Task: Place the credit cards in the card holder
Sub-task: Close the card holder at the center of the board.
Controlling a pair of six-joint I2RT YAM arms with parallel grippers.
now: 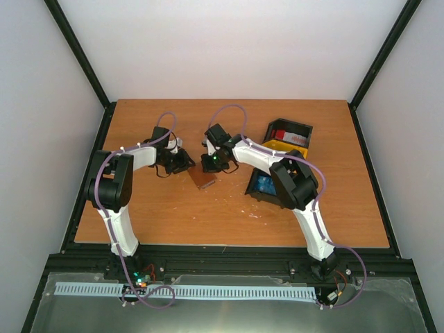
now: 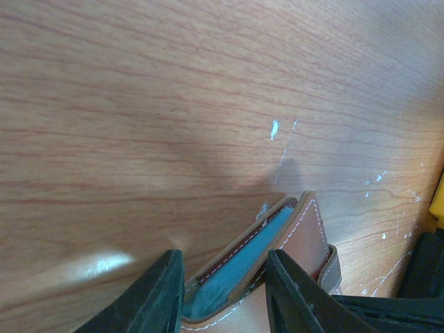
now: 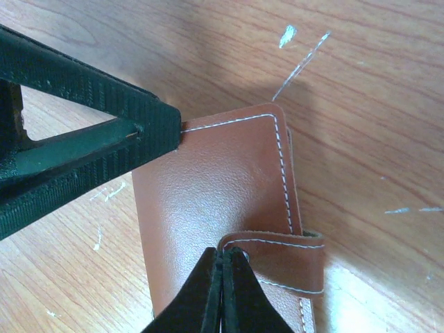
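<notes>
Black fingers of the right claw (image 3: 222, 281) are squeezed tight together. Their tips touch the little strap (image 3: 277, 260) of the flat brown leather card holder (image 3: 208, 194). I cannot tell if the strap is pinched between them.

The left claw (image 2: 223, 258) has one black finger on each side of the card holder. One of its fingers touches the holder's stitched edge. The card holder is open a tiny bit, so its blue inside (image 2: 267, 232) shows.

The card holder is near the middle of the brown wooden surface (image 1: 152, 215), with both claws right at it.

Thin plastic credit cards (image 1: 265, 183) lie in trays off to the right, apart from the card holder. A red and white card (image 1: 283, 134) is in the far black plastic tray (image 1: 309, 129). Blue cards are in the near black tray (image 1: 250, 193). A yellow plastic tray (image 1: 281, 146) sits between the two black ones.
</notes>
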